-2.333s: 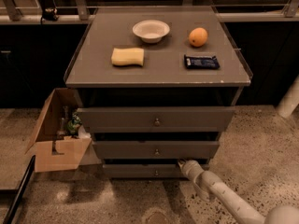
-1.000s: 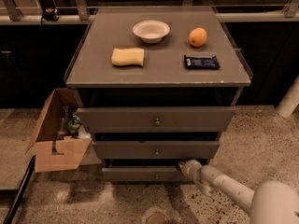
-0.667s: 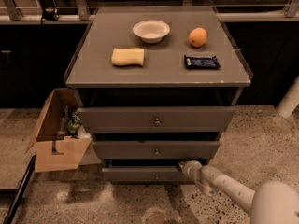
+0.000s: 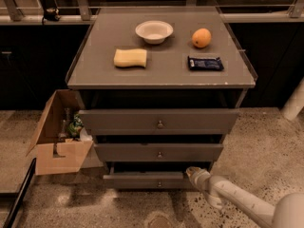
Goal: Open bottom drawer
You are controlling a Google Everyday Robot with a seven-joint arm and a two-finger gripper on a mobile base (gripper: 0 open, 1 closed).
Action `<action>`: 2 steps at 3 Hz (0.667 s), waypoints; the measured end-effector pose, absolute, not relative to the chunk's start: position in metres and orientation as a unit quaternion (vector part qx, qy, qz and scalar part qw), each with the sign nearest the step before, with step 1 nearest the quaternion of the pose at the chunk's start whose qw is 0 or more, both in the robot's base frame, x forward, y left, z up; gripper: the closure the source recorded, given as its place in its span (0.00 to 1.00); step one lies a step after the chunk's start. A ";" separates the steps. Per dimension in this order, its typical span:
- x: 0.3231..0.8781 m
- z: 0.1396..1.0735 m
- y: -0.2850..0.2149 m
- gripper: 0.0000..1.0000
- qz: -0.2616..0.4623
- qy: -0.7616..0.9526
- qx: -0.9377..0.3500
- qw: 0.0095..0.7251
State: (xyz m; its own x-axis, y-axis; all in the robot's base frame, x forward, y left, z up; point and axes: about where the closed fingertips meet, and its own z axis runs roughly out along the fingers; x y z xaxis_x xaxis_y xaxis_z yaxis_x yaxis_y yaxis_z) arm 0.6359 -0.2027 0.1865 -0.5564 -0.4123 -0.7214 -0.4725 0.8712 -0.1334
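Grey bottom drawer (image 4: 137, 181), lowest of three under the tabletop (image 4: 161, 75), small knob (image 4: 159, 184) at centre, pale gripper (image 4: 194, 173) at its right end, whether it grips anything cannot be told

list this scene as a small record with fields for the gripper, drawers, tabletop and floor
bottom drawer: narrowest front, knob at centre, looks slightly pulled out
gripper: low, at that drawer's right end
other drawers: middle drawer, top drawer above
tabletop: white bowl, orange, yellow sponge, dark packet
floor: open cardboard box left of the drawers
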 end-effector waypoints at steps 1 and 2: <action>0.565 0.197 -0.217 1.00 0.048 0.905 -0.200 0.373; 0.565 0.197 -0.217 1.00 0.048 0.905 -0.200 0.373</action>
